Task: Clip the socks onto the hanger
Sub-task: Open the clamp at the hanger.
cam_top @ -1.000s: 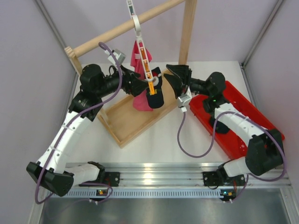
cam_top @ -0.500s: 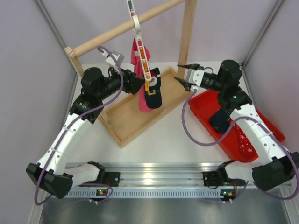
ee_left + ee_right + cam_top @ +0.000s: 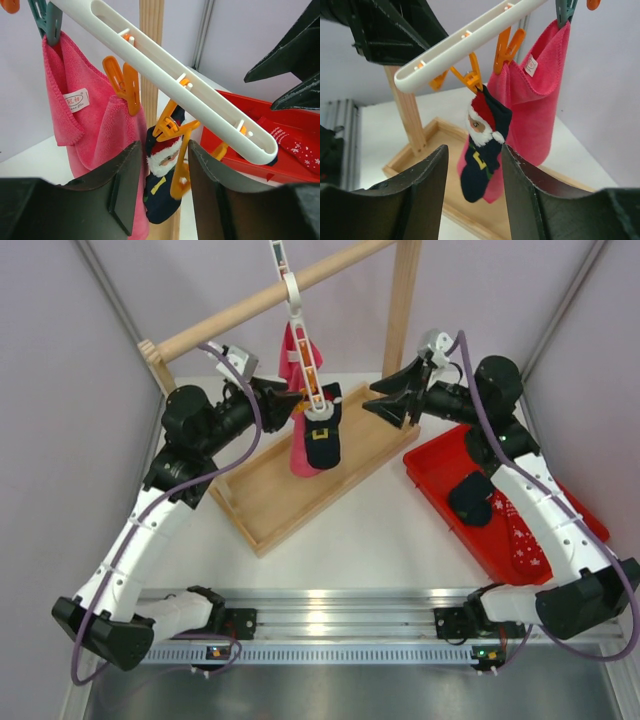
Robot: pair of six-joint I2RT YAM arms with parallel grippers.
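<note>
I see the red tray [image 3: 425,468] at 3 o'clock holding a dark sock [image 3: 470,498] not yet hung, while the hanger [image 3: 297,315] at 12 o'clock already carries a Santa sock [image 3: 323,440] on an orange clip, so I judge the job roughly half done. That Santa sock hangs untouched between my grippers, at 3 o'clock from the left gripper [image 3: 292,405] and 9 o'clock from the right gripper [image 3: 372,400]. Both have their jaws parted and empty.
</note>
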